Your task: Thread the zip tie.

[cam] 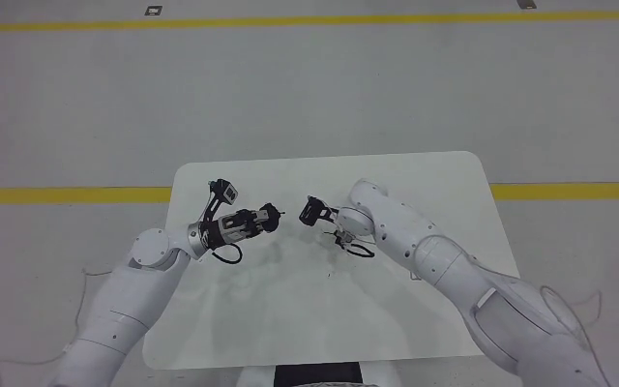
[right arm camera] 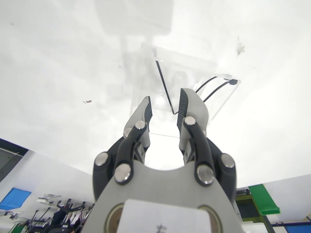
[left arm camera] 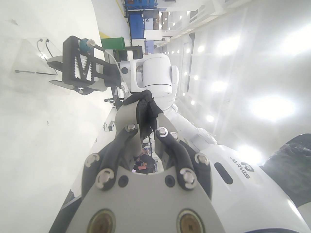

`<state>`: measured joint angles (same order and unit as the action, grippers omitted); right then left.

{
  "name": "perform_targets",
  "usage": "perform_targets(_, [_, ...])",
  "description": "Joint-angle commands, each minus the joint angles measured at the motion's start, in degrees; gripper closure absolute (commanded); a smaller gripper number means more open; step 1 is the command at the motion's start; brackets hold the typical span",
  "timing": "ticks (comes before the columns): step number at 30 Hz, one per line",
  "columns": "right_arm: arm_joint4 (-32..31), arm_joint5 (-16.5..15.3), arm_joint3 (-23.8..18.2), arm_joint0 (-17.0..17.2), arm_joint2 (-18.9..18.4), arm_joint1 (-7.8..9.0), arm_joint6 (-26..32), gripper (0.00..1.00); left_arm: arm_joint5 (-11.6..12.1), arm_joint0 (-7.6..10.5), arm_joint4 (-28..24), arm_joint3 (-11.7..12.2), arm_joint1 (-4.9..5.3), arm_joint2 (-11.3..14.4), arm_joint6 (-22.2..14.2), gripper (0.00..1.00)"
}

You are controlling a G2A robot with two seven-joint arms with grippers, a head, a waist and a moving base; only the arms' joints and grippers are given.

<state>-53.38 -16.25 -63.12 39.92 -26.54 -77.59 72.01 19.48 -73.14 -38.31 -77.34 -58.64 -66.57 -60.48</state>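
- The right gripper (right arm camera: 163,109) is partly open and holds nothing.
- The zip tie (right arm camera: 164,86) sits on a clear stand (right arm camera: 194,66). It bends between the right gripper's fingers, just beside one pad.
- The left gripper (left arm camera: 145,112) is clamped on a crumpled black wad (left arm camera: 145,96), well apart from the tie.
- By my reading the tail is ungrasped and not in the head (right arm camera: 233,81), so all the threading remains.

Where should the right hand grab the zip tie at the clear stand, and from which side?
Take the zip tie on its straight run, not the curved strands by its head at the clear stand's edge. The run is thin and straight and lies between the right hand's open fingers, so likely close in along the hand's present line, pinching across its width.
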Motion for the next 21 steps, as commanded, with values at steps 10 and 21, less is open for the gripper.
perform_targets(10, [0.5,-1.0,5.4,-1.5,1.2,-2.49,-1.7,0.79,0.0,0.0,0.0,0.0,0.0,0.0,0.0,1.0])
perform_targets(21, [0.7,-1.4,9.5,-2.3,1.8,-4.43,-2.1,0.9,0.0,0.0,0.0,0.0,0.0,0.0,0.0,1.0])
